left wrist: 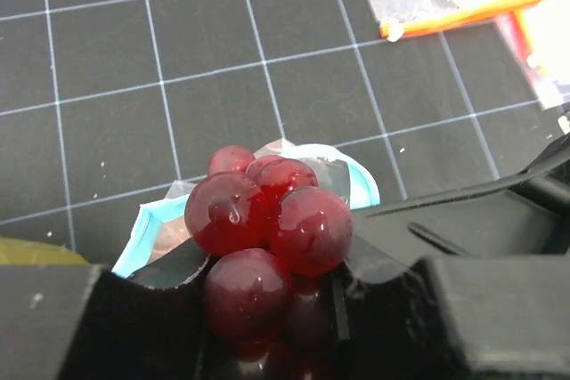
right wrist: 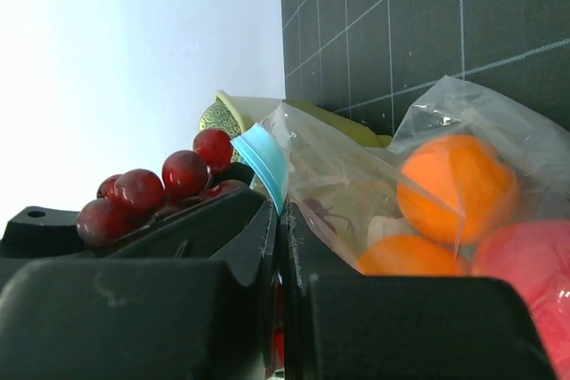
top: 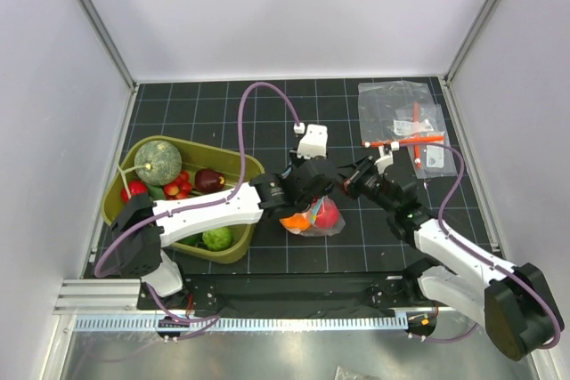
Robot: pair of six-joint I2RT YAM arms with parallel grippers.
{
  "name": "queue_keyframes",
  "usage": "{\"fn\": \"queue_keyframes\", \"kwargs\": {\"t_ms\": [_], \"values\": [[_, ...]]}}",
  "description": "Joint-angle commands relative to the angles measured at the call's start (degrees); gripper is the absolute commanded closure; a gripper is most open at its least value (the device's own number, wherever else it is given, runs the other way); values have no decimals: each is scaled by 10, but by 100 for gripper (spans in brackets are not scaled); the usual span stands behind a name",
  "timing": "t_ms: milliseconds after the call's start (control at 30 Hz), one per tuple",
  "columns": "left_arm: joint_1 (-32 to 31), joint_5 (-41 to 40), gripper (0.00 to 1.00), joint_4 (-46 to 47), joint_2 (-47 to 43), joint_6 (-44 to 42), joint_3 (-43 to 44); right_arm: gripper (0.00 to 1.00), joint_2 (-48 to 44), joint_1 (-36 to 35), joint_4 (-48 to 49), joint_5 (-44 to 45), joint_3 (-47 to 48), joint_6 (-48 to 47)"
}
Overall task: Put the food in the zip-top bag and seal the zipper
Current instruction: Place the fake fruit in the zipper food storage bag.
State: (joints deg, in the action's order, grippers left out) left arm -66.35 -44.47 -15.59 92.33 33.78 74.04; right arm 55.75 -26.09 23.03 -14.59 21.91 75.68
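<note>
The clear zip-top bag (top: 313, 220) lies mid-table, holding two orange fruits (right wrist: 454, 180) and a round red one (right wrist: 525, 264). Its light blue-teal zipper strip (left wrist: 361, 180) curves open at the mouth; it also shows in the right wrist view (right wrist: 265, 162). My left gripper (left wrist: 267, 309) is shut on the bunch of dark red grapes (left wrist: 267, 224), held right over the open mouth. The grapes also show in the right wrist view (right wrist: 151, 189). My right gripper (right wrist: 278, 229) is shut on the bag's mouth edge beside the strip.
An olive-green tray (top: 233, 251) at the left holds a grey-green melon (top: 158, 162), a green ball (top: 216, 238), and small red and dark fruits. Clear packets with an orange-red tool (top: 403, 140) lie at the back right.
</note>
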Motion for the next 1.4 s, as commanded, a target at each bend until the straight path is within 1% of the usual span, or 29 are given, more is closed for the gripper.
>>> {"fn": "queue_keyframes", "kwargs": {"t_ms": [0, 33, 100, 133, 167, 233, 267, 333, 367, 433, 500, 533, 567, 633, 667, 700, 800, 867, 900, 933, 967, 1033, 1100, 1167, 1200, 1233, 1300, 1333, 1367], "values": [[0, -19, 94, 68, -15, -1, 14, 99, -36, 4, -28, 2, 38, -44], [0, -15, 92, 73, -15, -2, 11, 99, -42, 4, -33, 9, 38, -54], [1, -11, 82, 75, -9, -8, 15, 99, -54, 5, -57, 11, 51, -69], [1, -14, 75, 74, -7, -9, 15, 99, -57, 4, -75, 10, 59, -78], [1, -15, 62, 73, -5, -11, 17, 99, -64, 5, -102, 10, 66, -91], [3, -5, 50, 69, -2, -18, 22, 99, -75, 4, -112, 18, 72, -93], [3, 1, 48, 58, -2, -21, 30, 99, -83, 4, -119, 21, 74, -98], [3, 12, 48, 47, -4, -21, 35, 99, -90, 4, -144, 31, 90, -112], [3, 23, 47, 44, -6, -22, 33, 99, -92, 5, -176, 39, 97, -131], [3, 61, 45, 38, -6, -30, 35, 99, -100, 5, -186, 58, 106, -142], [2, 89, 35, 19, -6, -43, 45, 99, -99, 4, -197, 61, 117, -156], [2, 111, 25, 11, -8, -50, 51, 99, -94, 5, -203, 57, 123, -162], [2, 120, 21, 0, -9, -54, 54, 99, -93, 4, -214, 57, 126, -167], [2, 136, 15, -14, -15, -58, 68, 99, -91, 4, -212, 63, 124, -170], [1, 138, 11, -37, -22, -61, 75, 99, -88, 4, -203, 65, 122, -170], [1, 141, 9, -50, -25, -63, 82, 99, -85, 4, -206, 63, 127, -172], [1, 134, 7, -92, -49, -56, 98, 99, -78, 4, -219, 57, 134, -185], [1, 120, 7, -139, -59, -42, 115, 99, -80, 4, -214, 63, 133, -193], [1, 112, 7, -158, -60, -38, 123, 99, -82, 4, -215, 63, 138, -197], [1, 101, 7, -200, -61, -33, 138, 99, -81, 4, -225, 62, 141, -210], [3, 83, 7, -217, -61, -28, 145, 99, -84, 4, -227, 64, 145, -214], [7, 70, 8, -260, -61, -21, 151, 99, -86, 5, -226, 69, 140, -217], [17, 64, 10, -274, -71, -14, 144, 99, -88, 4, -219, 68, 136, -217], [29, 66, 15, -269, -88, -7, 108, 99, -86, 4, -221, 63, 139, -222], [34, 90, 19, -258, -112, -1, 89, 99, -89, 4, -222, 67, 138, -222], [39, 108, 29, -231, -126, 4, 48, 99, -91, 4, -220, 70, 136, -221], [53, 147, 35, -203, -148, 15, 7, 99, -93, 4, -215, 75, 132, -217], [54, 172, 37, -190, -160, 27, -21, 99, -94, 4, -214, 72, 132, -218], [56, 178, 37, -189, -162, 31, -28, 99, -93, 4, -215, 70, 135, -218]]}}
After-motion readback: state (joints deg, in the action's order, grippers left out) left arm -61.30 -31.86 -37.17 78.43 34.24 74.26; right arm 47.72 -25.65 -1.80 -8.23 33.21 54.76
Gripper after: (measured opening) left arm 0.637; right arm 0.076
